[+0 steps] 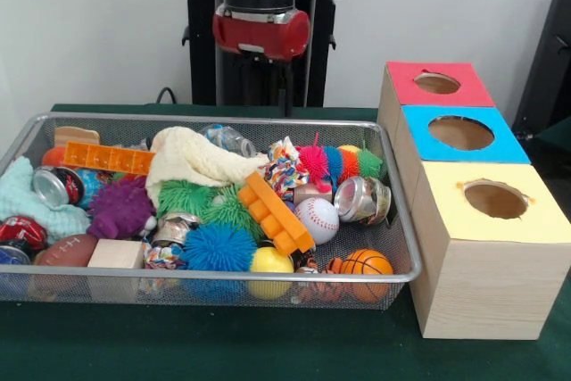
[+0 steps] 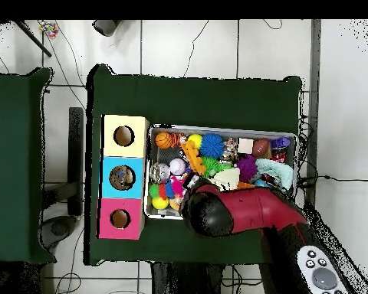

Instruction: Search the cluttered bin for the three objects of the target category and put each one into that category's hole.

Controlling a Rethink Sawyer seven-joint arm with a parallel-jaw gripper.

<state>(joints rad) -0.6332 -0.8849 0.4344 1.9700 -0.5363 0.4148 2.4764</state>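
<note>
Hanging above the bin [image 1: 397, 211], the arm [image 1: 261, 20].

We've got a table with a dark green cloth [image 1: 223, 345] filling the lower frame. On it sits a wire mesh bin [image 1: 214, 292] at left, crammed with toys. Just right of it are three wooden boxes [image 1: 473, 283] in a row, topped red, blue and yellow, each with a round hole.

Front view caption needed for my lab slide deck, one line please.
Sawyer arm poised behind a mesh bin of mixed toys, beside red, blue and yellow sorting boxes.
</note>
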